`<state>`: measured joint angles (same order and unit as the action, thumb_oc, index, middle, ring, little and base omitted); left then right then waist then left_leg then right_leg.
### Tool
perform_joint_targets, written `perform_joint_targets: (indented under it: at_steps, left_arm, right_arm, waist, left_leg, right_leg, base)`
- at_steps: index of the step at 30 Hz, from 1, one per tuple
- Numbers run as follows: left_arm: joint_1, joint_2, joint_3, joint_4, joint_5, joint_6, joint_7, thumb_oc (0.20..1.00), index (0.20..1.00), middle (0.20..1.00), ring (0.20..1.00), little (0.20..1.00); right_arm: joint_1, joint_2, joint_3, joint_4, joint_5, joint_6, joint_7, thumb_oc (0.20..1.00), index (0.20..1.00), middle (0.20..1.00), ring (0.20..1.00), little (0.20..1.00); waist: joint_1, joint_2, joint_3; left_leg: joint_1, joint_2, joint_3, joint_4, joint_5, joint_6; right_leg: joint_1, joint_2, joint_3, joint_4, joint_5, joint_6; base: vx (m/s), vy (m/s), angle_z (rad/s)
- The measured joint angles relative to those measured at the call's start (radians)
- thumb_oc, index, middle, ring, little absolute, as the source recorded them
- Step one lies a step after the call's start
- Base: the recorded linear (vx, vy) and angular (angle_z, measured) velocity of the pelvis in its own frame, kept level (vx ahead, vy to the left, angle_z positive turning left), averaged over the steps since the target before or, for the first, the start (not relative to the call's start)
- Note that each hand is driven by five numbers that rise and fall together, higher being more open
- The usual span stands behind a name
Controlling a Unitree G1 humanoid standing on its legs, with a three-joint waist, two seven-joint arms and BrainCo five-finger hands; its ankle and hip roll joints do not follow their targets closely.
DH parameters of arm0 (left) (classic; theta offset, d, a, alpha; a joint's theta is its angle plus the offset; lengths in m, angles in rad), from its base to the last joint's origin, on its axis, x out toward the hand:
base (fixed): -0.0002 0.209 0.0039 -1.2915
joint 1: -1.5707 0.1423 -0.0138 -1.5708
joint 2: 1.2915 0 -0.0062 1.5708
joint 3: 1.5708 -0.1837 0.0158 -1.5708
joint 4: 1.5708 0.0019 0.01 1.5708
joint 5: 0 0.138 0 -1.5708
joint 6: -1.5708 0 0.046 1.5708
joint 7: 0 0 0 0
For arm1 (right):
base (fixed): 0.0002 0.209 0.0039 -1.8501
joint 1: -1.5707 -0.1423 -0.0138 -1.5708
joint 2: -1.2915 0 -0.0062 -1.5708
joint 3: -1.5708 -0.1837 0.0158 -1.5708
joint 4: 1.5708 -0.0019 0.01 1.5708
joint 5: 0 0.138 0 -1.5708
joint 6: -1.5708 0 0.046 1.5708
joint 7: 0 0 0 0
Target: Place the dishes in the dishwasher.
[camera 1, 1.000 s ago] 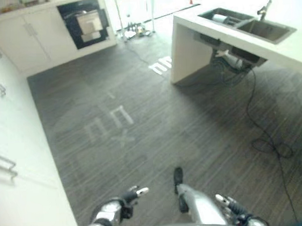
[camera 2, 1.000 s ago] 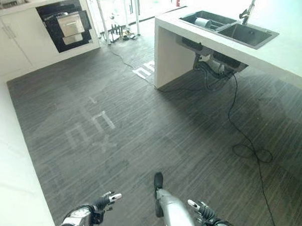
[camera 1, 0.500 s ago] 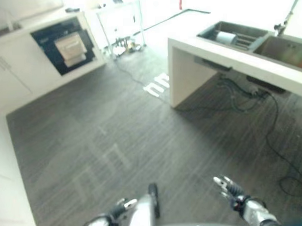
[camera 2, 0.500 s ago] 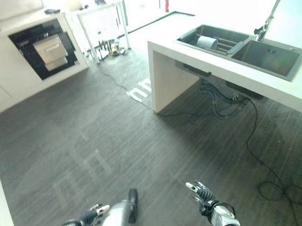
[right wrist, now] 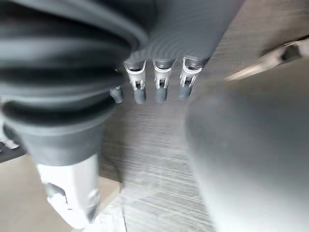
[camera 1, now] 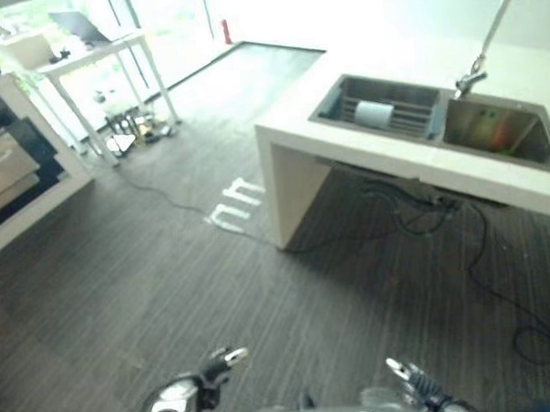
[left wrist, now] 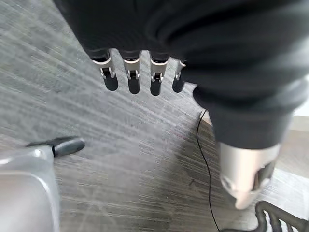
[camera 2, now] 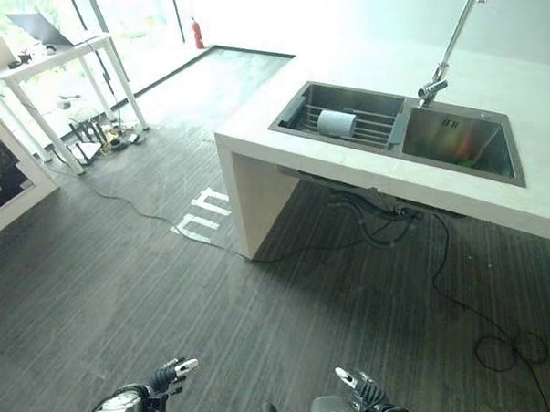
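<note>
one white desk point(camera 2: 281, 142) with square edges carries a steel sink point(camera 2: 395, 128) of two basins and one tall tap point(camera 2: 450, 43). in the ribbed basin nearest the desk's end lies one pale cylinder-shaped dish point(camera 2: 336, 123); it is well apart from both hands. the left hand point(camera 2: 164, 377) and right hand point(camera 2: 361, 396) hang low over the dark striped floor point(camera 2: 169, 293), each with fingers straight and holding nothing. one white table point(camera 1: 86, 50) stands by the window.
</note>
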<state>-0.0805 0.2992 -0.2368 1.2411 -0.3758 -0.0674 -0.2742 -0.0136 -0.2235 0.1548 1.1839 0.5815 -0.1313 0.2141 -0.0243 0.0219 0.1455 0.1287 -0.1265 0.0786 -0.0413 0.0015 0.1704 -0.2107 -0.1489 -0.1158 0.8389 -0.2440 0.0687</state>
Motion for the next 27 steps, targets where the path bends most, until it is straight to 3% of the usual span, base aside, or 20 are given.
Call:
perform_joint_targets:
  at_steps: [1,3,4,6,7,9,11,12,13,14,15,16,17,18,19,20,21,23,25,27]
  left_arm:
    - [0.016,-0.005,0.0,-0.004,-0.001,0.01,-0.002,1.0,1.0,1.0,1.0,1.0]
    - [0.007,-0.015,-0.001,-0.005,-0.002,0.02,0.0,1.0,1.0,1.0,1.0,1.0]
    - [-0.002,-0.024,0.0,0.004,-0.002,0.027,0.001,1.0,1.0,1.0,1.0,1.0]
    - [-0.014,-0.044,0.021,0.041,-0.002,0.029,0.012,1.0,1.0,1.0,1.0,1.0]
    - [-0.002,-0.058,0.042,0.066,-0.005,0.041,0.018,1.0,1.0,1.0,1.0,1.0]
    - [0.038,-0.069,0.043,0.065,-0.006,0.058,0.029,1.0,1.0,1.0,1.0,1.0]
    - [0.048,-0.074,0.053,0.074,-0.025,0.078,0.051,1.0,1.0,1.0,1.0,1.0]
    - [0.055,-0.069,0.063,0.076,-0.038,0.092,0.059,1.0,1.0,1.0,1.0,1.0]
    - [0.068,-0.067,0.098,0.082,-0.041,0.11,0.059,1.0,1.0,1.0,1.0,1.0]
    - [0.081,-0.079,0.129,0.097,-0.041,0.128,0.062,1.0,1.0,1.0,1.0,1.0]
    - [0.091,-0.097,0.13,0.094,-0.046,0.126,0.067,1.0,1.0,1.0,1.0,1.0]
    - [0.092,-0.1,0.139,0.099,-0.05,0.123,0.066,1.0,1.0,1.0,1.0,1.0]
    - [0.087,-0.104,0.162,0.097,-0.076,0.121,0.063,1.0,1.0,1.0,1.0,1.0]
    - [0.085,-0.1,0.165,0.084,-0.098,0.115,0.062,1.0,1.0,1.0,1.0,1.0]
    - [0.102,-0.093,0.159,0.087,-0.118,0.122,0.062,1.0,1.0,1.0,1.0,1.0]
    - [0.128,-0.089,0.158,0.087,-0.12,0.13,0.063,1.0,1.0,1.0,1.0,1.0]
    - [0.133,-0.088,0.158,0.084,-0.124,0.135,0.064,1.0,1.0,1.0,1.0,1.0]
    - [0.122,-0.088,0.17,0.098,-0.124,0.136,0.066,1.0,1.0,1.0,1.0,1.0]
    - [0.101,-0.09,0.185,0.102,-0.128,0.135,0.067,1.0,1.0,1.0,1.0,1.0]
    - [0.083,-0.086,0.195,0.106,-0.127,0.142,0.067,1.0,1.0,1.0,1.0,1.0]
  right_arm:
    - [-0.007,-0.009,0.018,-0.006,-0.015,-0.008,-0.003,1.0,1.0,1.0,1.0,1.0]
    - [-0.017,-0.009,0.032,0.0,-0.022,-0.009,-0.007,1.0,1.0,1.0,1.0,1.0]
    - [-0.023,-0.009,0.029,0.013,-0.022,-0.009,-0.007,1.0,1.0,1.0,1.0,1.0]
    - [-0.024,-0.006,0.003,0.043,-0.021,-0.007,-0.004,1.0,1.0,1.0,1.0,1.0]
    - [-0.023,-0.003,-0.011,0.056,-0.021,0.0,-0.004,1.0,1.0,1.0,1.0,1.0]
    - [-0.018,0.016,-0.01,0.082,-0.02,0.038,0.001,1.0,1.0,1.0,1.0,1.0]
    - [-0.016,0.014,-0.01,0.112,-0.014,0.067,0.003,1.0,1.0,1.0,1.0,1.0]
    - [-0.018,0.011,-0.009,0.111,-0.014,0.078,0.001,1.0,1.0,1.0,1.0,1.0]
    - [-0.028,0.01,-0.005,0.103,-0.017,0.08,-0.001,1.0,1.0,1.0,1.0,1.0]
    - [-0.033,-0.007,-0.004,0.092,-0.031,0.08,0.0,1.0,1.0,1.0,1.0,1.0]
    - [-0.03,-0.018,-0.007,0.072,-0.033,0.088,-0.002,1.0,1.0,1.0,1.0,1.0]
    - [-0.036,-0.009,-0.006,0.065,-0.033,0.098,0.0,1.0,1.0,1.0,1.0,1.0]
    - [-0.037,-0.006,-0.007,0.069,-0.034,0.103,0.004,1.0,1.0,1.0,1.0,1.0]
    - [-0.053,-0.005,-0.015,0.103,-0.034,0.107,0.001,1.0,1.0,1.0,1.0,1.0]
    - [-0.071,-0.007,-0.007,0.134,-0.038,0.123,0.0,1.0,1.0,1.0,1.0,1.0]
    - [-0.073,-0.017,-0.005,0.142,-0.042,0.122,-0.001,1.0,1.0,1.0,1.0,1.0]
    - [-0.075,-0.027,-0.006,0.143,-0.042,0.121,-0.003,1.0,1.0,1.0,1.0,1.0]
    - [-0.083,-0.034,-0.008,0.165,-0.039,0.125,-0.006,1.0,1.0,1.0,1.0,1.0]
    - [-0.074,-0.039,-0.015,0.181,-0.032,0.125,-0.005,1.0,1.0,1.0,1.0,1.0]
    - [-0.064,-0.04,-0.013,0.176,-0.028,0.115,-0.004,1.0,1.0,1.0,1.0,1.0]
  waist:
    - [-0.003,0.001,-0.002]
    - [0.003,-0.01,0.002]
    - [0.001,-0.021,0.007]
    - [-0.008,-0.042,0.013]
    - [-0.013,-0.048,0.014]
    - [-0.03,-0.049,0.014]
    - [-0.028,-0.037,-0.003]
    - [-0.021,-0.041,-0.013]
    - [-0.019,-0.036,-0.017]
    - [-0.021,-0.026,-0.026]
    - [-0.015,-0.002,-0.039]
    - [-0.004,-0.008,-0.037]
    - [0.007,-0.009,-0.03]
    - [0.031,-0.018,-0.016]
    - [0.04,-0.031,0.006]
    - [0.029,-0.019,0.005]
    - [0.014,-0.015,0.006]
    - [0.008,-0.01,0.021]
    - [0.011,-0.024,0.041]
    - [0.003,-0.04,0.044]
  left_leg:
    - [0.016,0.002,0.003,-0.009,-0.023,-0.041]
    - [0.016,0.002,0.002,-0.009,-0.033,-0.054]
    - [0.016,0.0,0.003,-0.009,-0.039,-0.059]
    - [0.038,-0.006,0.0,-0.006,-0.077,-0.101]
    - [0.077,-0.011,-0.01,-0.008,-0.099,-0.104]
    - [0.158,0.005,-0.025,-0.006,-0.16,-0.107]
    - [0.193,0.059,-0.053,0.024,-0.207,-0.141]
    - [0.192,0.074,-0.039,0.052,-0.207,-0.142]
    - [0.178,0.089,-0.036,0.11,-0.194,-0.163]
    - [0.131,0.093,-0.037,0.28,-0.163,-0.213]
    - [0.024,0.114,-0.036,0.504,-0.116,-0.244]
    - [-0.071,0.122,-0.024,0.698,-0.02,-0.269]
    - [-0.214,0.14,-0.002,0.9,0.107,-0.266]
    - [-0.318,0.125,-0.014,0.955,0.017,-0.204]
    - [-0.34,0.105,-0.013,0.76,-0.049,-0.186]
    - [-0.339,0.112,-0.019,0.523,-0.054,-0.189]
    - [-0.33,0.118,-0.035,0.257,-0.023,-0.212]
    - [-0.312,0.147,-0.114,-0.027,0.055,-0.247]
    - [-0.299,0.154,-0.118,-0.05,0.094,-0.244]
    - [-0.276,0.159,0.003,0.009,0.108,-0.225]
  right_leg:
    - [-0.044,0.015,-0.048,-0.162,0.006,-0.006]
    - [-0.079,0.059,-0.059,-0.432,0.053,-0.024]
    - [-0.091,0.074,-0.062,-0.589,0.114,-0.024]
    - [-0.093,0.06,-0.062,-0.778,0.253,0.042]
    - [-0.081,0.05,-0.051,-0.841,0.308,0.048]
    - [-0.071,0.054,-0.025,-0.738,0.336,0.037]
    - [-0.035,0.093,-0.057,-0.571,0.284,-0.029]
    - [0.004,0.115,-0.064,-0.604,0.276,-0.085]
    - [0.041,0.125,-0.064,-0.617,0.273,-0.12]
    - [0.123,0.126,-0.061,-0.672,0.257,-0.142]
    - [0.179,0.145,-0.06,-0.727,0.24,-0.156]
    - [0.214,0.147,-0.058,-0.765,0.227,-0.175]
    - [0.245,0.156,-0.06,-0.806,0.219,-0.183]
    - [0.263,0.158,-0.048,-0.826,0.215,-0.187]
    - [0.312,0.156,-0.04,-0.854,0.231,-0.16]
    - [0.352,0.177,-0.033,-0.874,0.216,-0.16]
    - [0.38,0.194,-0.024,-0.898,0.21,-0.157]
    - [0.412,0.216,0.002,-0.926,0.205,-0.151]
    - [0.44,0.205,0.012,-0.926,0.196,-0.137]
    - [0.47,0.175,-0.002,-0.926,0.172,-0.106]
  base:
    - [0.19,-0.176,-0.38]
    - [0.23,-0.24,0.0]
    - [0.34,-0.3,0.21]
    - [0.39,-0.322,0.19]
    - [0.4,-0.368,-0.02]
    - [0.4,-0.461,0.11]
    - [0.29,-0.345,0.49]
    - [0.22,-0.26,0.29]
    - [0.23,-0.343,0.07]
    - [0.22,-0.379,0.06]
    - [0.28,-0.352,0.07]
    - [0.23,-0.16,0.16]
    - [0.23,-0.005,-0.06]
    - [0.17,0.076,-0.29]
    - [0.23,0.127,-0.53]
    - [0.26,0.158,-0.53]
    - [0.3,0.194,-0.34]
    - [0.2,0.176,-0.24]
    - [0.12,0.162,-0.39]
    - [0.16,0.178,-0.43]
